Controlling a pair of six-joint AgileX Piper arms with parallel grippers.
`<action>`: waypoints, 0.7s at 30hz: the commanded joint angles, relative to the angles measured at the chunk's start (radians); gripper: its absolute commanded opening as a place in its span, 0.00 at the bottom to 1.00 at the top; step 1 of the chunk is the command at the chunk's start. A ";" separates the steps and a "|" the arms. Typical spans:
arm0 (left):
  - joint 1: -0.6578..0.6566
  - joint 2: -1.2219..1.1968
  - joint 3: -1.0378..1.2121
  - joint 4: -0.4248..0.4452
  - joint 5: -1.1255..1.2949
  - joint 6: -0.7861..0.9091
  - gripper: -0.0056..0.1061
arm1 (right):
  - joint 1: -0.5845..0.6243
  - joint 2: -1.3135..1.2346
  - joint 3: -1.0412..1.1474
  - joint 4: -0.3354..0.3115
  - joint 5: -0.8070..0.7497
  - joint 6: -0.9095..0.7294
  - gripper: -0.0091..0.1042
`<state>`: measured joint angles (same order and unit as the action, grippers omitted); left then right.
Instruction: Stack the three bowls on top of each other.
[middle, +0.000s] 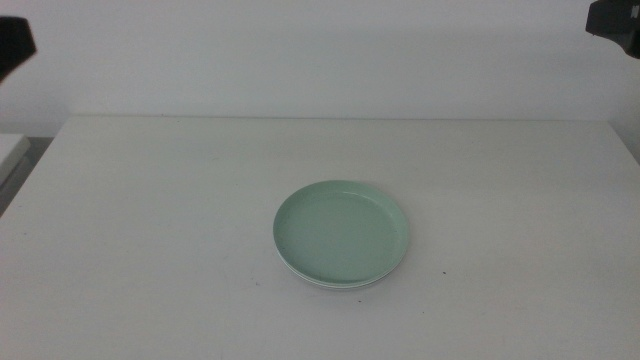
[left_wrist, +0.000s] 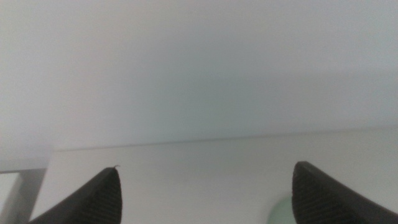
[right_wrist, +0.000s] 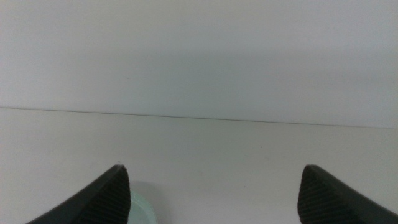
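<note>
A pale mint green bowl (middle: 341, 232) lies in the middle of the white table (middle: 150, 220), on top of a stack. A thin white rim (middle: 330, 285) of another bowl peeks out under its near edge; whatever else lies beneath is hidden. Both arms are raised and well away from the stack, showing only as dark parts at the top left (middle: 15, 45) and top right (middle: 612, 18) corners. My left gripper (left_wrist: 206, 167) is open and holds nothing, with a sliver of the mint bowl (left_wrist: 280, 213) by one jaw. My right gripper (right_wrist: 214, 167) is likewise open and holds nothing, the mint bowl's edge (right_wrist: 140, 208) just in view.
A plain white wall (middle: 320, 50) rises behind the table's far edge. A lower pale surface (middle: 10, 150) adjoins the table at the left. A tiny dark speck (middle: 447, 271) lies right of the stack.
</note>
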<state>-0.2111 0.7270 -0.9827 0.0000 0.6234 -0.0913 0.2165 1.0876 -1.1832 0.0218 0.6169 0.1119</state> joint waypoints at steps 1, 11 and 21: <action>0.002 -0.005 0.006 0.065 -0.033 -0.075 0.89 | -0.007 -0.005 0.005 -0.010 -0.011 -0.011 0.89; 0.002 -0.006 0.006 0.081 -0.058 -0.066 0.89 | -0.007 -0.005 0.005 -0.010 -0.011 -0.011 0.89; 0.013 -0.082 0.127 0.057 -0.206 -0.064 0.89 | -0.007 -0.081 0.140 -0.022 -0.124 -0.011 0.89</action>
<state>-0.2047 0.6764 -0.8957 0.0726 0.4777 -0.1543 0.2165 1.0425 -1.0907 0.0171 0.5378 0.1119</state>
